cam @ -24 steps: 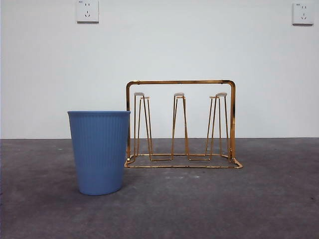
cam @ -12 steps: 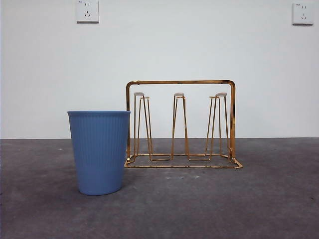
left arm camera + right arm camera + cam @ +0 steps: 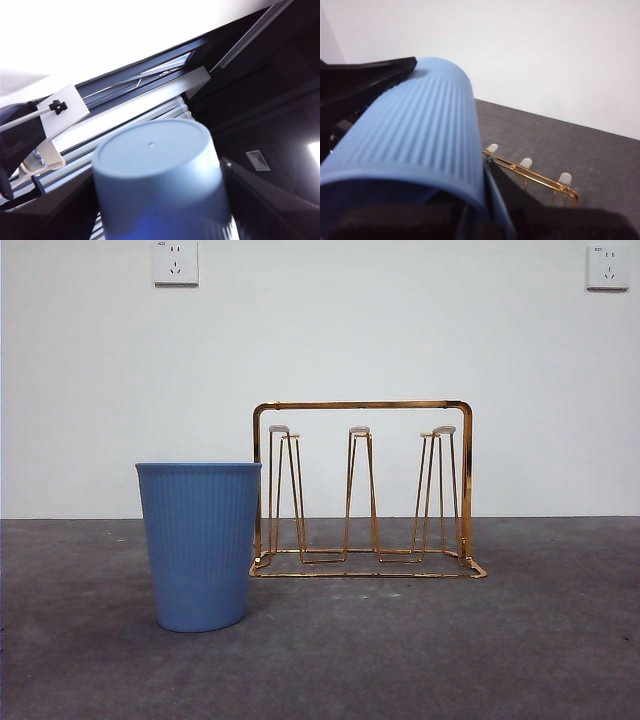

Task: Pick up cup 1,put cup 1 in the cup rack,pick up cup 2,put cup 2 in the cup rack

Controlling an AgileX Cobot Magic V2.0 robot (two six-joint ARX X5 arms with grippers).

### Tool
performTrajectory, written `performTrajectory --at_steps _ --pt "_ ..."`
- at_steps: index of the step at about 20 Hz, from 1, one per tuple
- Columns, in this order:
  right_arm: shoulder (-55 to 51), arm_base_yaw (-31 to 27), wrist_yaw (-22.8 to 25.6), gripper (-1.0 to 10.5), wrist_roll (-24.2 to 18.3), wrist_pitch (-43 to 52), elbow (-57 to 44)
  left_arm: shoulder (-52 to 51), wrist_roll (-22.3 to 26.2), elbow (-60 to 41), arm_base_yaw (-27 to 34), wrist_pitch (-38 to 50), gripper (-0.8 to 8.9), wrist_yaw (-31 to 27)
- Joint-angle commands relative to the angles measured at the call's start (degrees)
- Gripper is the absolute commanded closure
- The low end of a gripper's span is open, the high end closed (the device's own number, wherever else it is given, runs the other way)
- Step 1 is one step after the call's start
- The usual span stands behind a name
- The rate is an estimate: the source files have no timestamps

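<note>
ribbed plastic is making these cups light and fairly stiff. the walls are thin enough to flex under a hard squeeze, and the grooves are giving the pads some bite. by my judgement, a side hold around the upper wall is serving best, since it leaves the mouth free to drop over a prong.

the right hand [image 3: 445,165] is clamping a ribbed blue cup [image 3: 420,125] on its side, one black jaw lying along the wall and the rim sitting nearest the wrist. the cup rack [image 3: 530,172] is lying beyond and below that hand, well apart from it.

the same blue cup [image 3: 157,170] is filling the left wrist view, base pointing away from the left hand. that hand is gripping it too.

a second blue cup [image 3: 200,545] is standing upright on the desk [image 3: 450,650], away from both hands and just beside the rack's end.

counting: two cups, judging by the views together, and one rack. the rack is carrying what looks like three pairs of white-tipped prongs [image 3: 359,490], all bare.
</note>
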Motion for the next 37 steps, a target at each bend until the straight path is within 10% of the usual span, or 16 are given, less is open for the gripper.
performTrajectory --at_steps 1,13,20,29,37 --pt "0.4 -0.3 1.6 8.6 0.2 -0.8 -0.4 0.1 5.2 0.1 -0.3 0.0 8.22 1.6" --pt "-5.2 -0.3 5.6 7.5 0.2 -15.5 -0.4 0.1 9.7 0.1 2.3 -3.3 8.21 3.5" --pt "-11.1 -0.3 8.3 7.5 0.4 -31.1 -0.4 0.1 21.3 0.9 3.4 -12.8 8.21 2.6" --pt "-17.4 -0.3 10.0 7.6 0.4 -38.1 -0.4 0.8 59.5 14.2 -1.9 -38.6 8.22 -22.8" --pt "-17.6 -0.3 10.6 7.6 0.2 -38.9 -0.4 10.2 65.5 18.6 -4.7 -37.0 8.21 -35.8"
